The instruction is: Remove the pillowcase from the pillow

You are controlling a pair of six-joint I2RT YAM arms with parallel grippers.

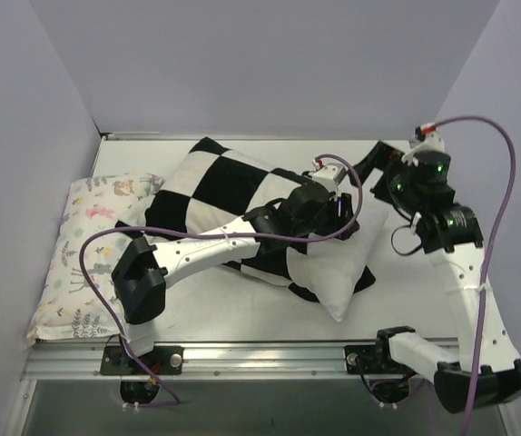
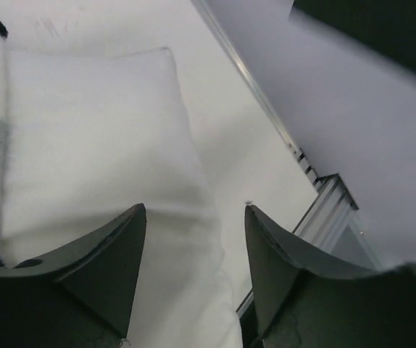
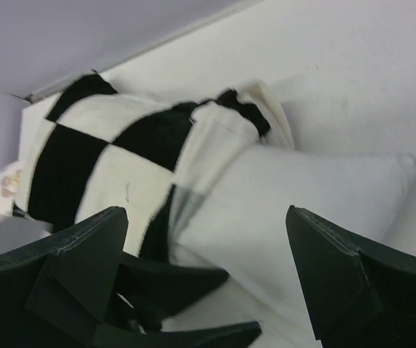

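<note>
Table: white top, walled on the left, right and far sides; metal rail along the near edge. Pillowcase: black-and-white checks, lying mid-table on a slant, its far-left corner near the far wall; it covers the far-left part of the pillow, its open edge bunched across the middle. Pillow: plain white, its near-right end out of the pillowcase and pointing at the rail; some checked cloth shows at its right edge. Printed pillow: pale with small animals, flat against the left wall, just beside the pillowcase. Left arm: reaching from its near-left base across the pillowcase to the bunched edge. Right arm: rising from its near-right base, bent toward the pillow's far end. Right gripper: jaws spread wide, empty, above the pillow where it leaves the pillowcase. Left gripper: jaws partly spread over the bare pillow; no cloth seen pinched between them.
</note>
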